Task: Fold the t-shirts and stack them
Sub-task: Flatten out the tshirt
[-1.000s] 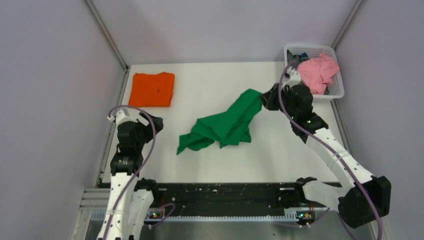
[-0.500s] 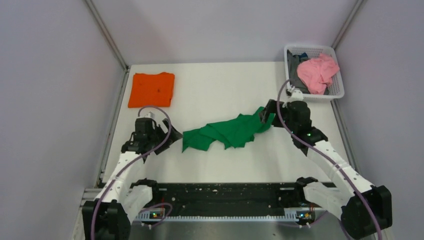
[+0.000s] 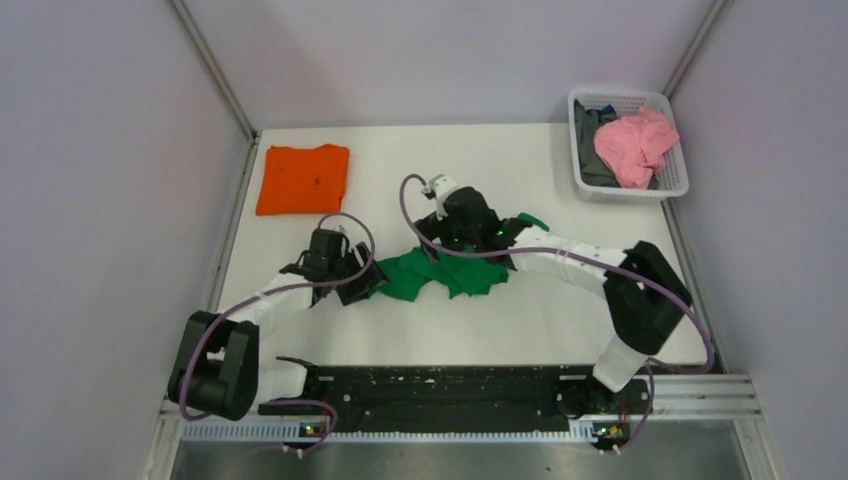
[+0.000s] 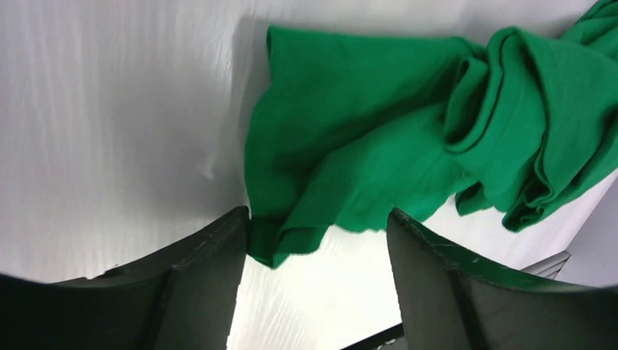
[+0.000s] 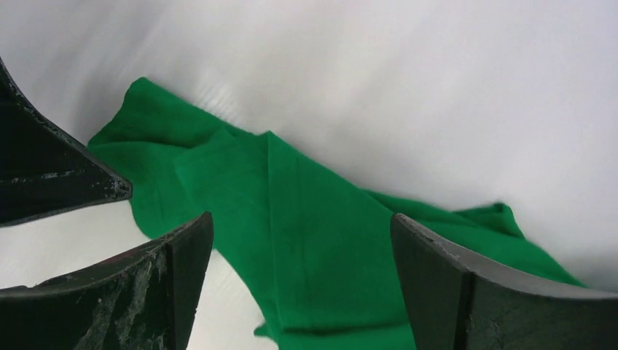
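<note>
In the top view the right arm [image 3: 565,257] covers part of the green t-shirt [image 3: 412,276], which lies crumpled mid-table [image 3: 400,160]. Two t-shirts – the orange t-shirt [image 3: 303,178] lies folded, far left. Two grippers, both released: the left gripper [image 4: 317,215] straddles the green edge, the right gripper [image 5: 300,222] stands above the cloth.

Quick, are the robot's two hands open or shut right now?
Left gripper: open, green t-shirt edge between its jaws, not pinched.
Right gripper: open over the green t-shirt, holding nothing.

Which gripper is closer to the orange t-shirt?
Left. The left gripper is at the green t-shirt's left end, nearside of the orange t-shirt; the right gripper hangs farther right, over its middle.
</note>
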`<state>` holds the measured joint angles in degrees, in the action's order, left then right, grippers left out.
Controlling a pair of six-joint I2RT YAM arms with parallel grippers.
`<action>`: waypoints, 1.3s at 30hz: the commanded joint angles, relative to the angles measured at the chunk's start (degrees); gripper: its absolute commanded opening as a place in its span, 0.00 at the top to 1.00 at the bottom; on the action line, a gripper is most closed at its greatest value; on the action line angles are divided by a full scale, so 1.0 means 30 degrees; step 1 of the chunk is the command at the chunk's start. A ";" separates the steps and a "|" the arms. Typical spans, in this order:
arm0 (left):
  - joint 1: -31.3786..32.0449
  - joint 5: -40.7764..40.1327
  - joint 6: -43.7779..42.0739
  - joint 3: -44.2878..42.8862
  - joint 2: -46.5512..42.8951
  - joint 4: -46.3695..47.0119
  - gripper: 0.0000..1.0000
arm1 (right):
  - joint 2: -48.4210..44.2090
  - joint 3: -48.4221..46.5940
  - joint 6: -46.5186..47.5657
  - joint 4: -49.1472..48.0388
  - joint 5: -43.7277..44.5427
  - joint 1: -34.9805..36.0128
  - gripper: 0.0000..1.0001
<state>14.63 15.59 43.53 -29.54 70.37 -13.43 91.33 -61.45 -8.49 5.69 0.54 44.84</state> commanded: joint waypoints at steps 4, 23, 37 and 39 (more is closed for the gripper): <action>0.0131 -0.0845 0.0012 -0.1019 0.3010 0.1804 0.37 | 0.5194 -0.5076 0.2600 0.2147 0.3873 0.1784 0.17; 0.0159 -0.2652 -0.0016 -0.0369 0.2295 0.0071 1.00 | 0.8567 -0.6588 0.0926 0.1146 0.9270 0.1800 0.37; 0.0161 -0.3107 0.0192 -0.0261 0.1174 -0.0754 1.00 | 0.6571 -0.4731 -0.1649 0.1708 0.6112 0.1577 0.76; 0.0158 -0.3025 0.0220 -0.0261 0.1188 -0.0718 1.00 | 0.6225 -0.4413 -0.1612 0.1297 0.4446 0.1583 0.86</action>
<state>15.11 8.08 44.47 -31.24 74.78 -13.50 115.28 -76.14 -11.57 10.79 21.96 49.98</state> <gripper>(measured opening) 0.045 0.227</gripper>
